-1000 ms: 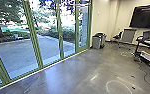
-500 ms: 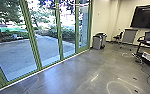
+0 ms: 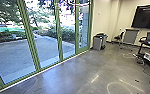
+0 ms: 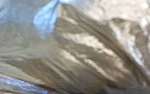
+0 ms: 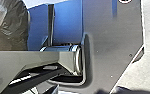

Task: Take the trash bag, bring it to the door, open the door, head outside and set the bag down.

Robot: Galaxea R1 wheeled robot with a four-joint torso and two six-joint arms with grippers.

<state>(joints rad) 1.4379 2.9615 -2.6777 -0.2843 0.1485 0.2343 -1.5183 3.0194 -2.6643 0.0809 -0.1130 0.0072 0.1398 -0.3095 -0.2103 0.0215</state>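
A crinkled trash bag (image 4: 91, 52) bulks close before the robot's left claw, though whether that claw or the right claw is clenched or released cannot be told. Ahead of both and well apart stands the green-framed glass door (image 3: 59, 45). The carry likely calls for a slow approach, bag high off the floor (image 3: 73, 72) against snags.
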